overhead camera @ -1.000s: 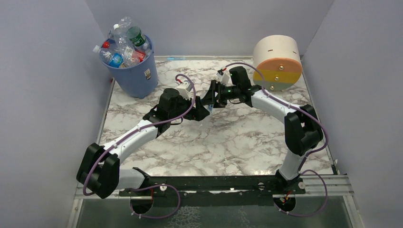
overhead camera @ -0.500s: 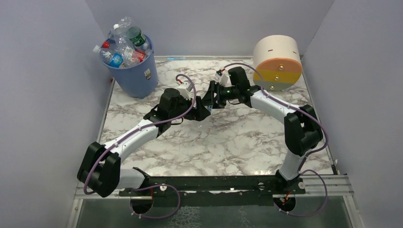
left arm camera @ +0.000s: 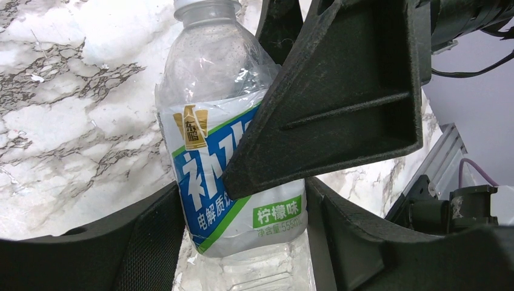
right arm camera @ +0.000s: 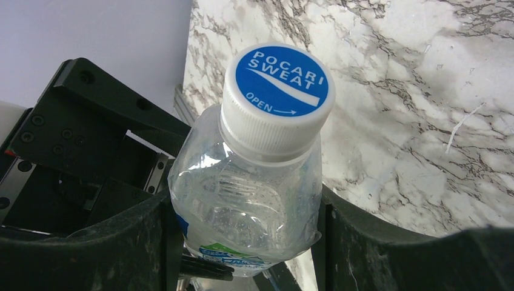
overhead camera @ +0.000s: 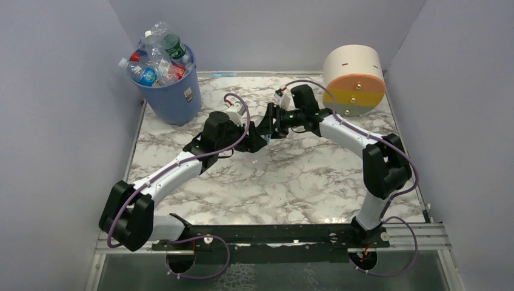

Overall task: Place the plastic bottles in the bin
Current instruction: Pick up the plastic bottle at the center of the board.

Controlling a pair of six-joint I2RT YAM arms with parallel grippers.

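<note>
1. The marble table (overhead camera: 291, 182) carried both arms, which reached in to meet near its middle, a little to the far side
2. The bin (overhead camera: 176, 100) stood at the far left corner, already heaped above its rim with plastic bottles (overhead camera: 154, 60); it lay well apart from the meeting point and on the left arm's side, so I judged the left arm the nearer one for the carry
3. The left gripper (overhead camera: 257, 143) had its jaws pinched on the label of one last bottle (left arm camera: 227, 182), about mid-body, with a finger pressed against either side
4. The right gripper (overhead camera: 270, 124) had its jaws clamped on that same bottle higher up, at the shoulder just under the cap, one of its fingers crossing in front of the label
5. The bottle hung between the two grippers, off the table, its long axis running from the left jaws up through the right ones
6. Its blue-and-white cap (right arm camera: 277, 91) pointed toward the right wrist, so the right jaws needed to let go first
</note>
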